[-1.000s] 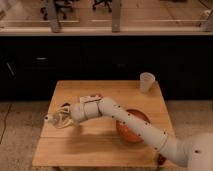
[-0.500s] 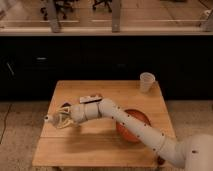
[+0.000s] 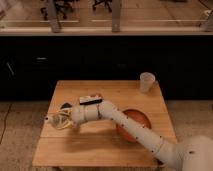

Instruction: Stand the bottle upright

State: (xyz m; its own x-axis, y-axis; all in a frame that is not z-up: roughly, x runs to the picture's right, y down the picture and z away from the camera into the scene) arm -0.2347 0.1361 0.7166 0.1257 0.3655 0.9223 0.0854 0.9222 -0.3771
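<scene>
Gripper well above the table's left edge, around the bottle. Bottle's clear body shows between the fingers, as does the pale cap, pointing left. I cannot tell how tight the grip is. Arm covers part of the red bowl. Pale packet carries a dark strip, unreadable. Cup at the far right corner.

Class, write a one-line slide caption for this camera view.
Gripper at the bottle by the wooden table's edge; a red bowl and white cup stand nearby.
</scene>
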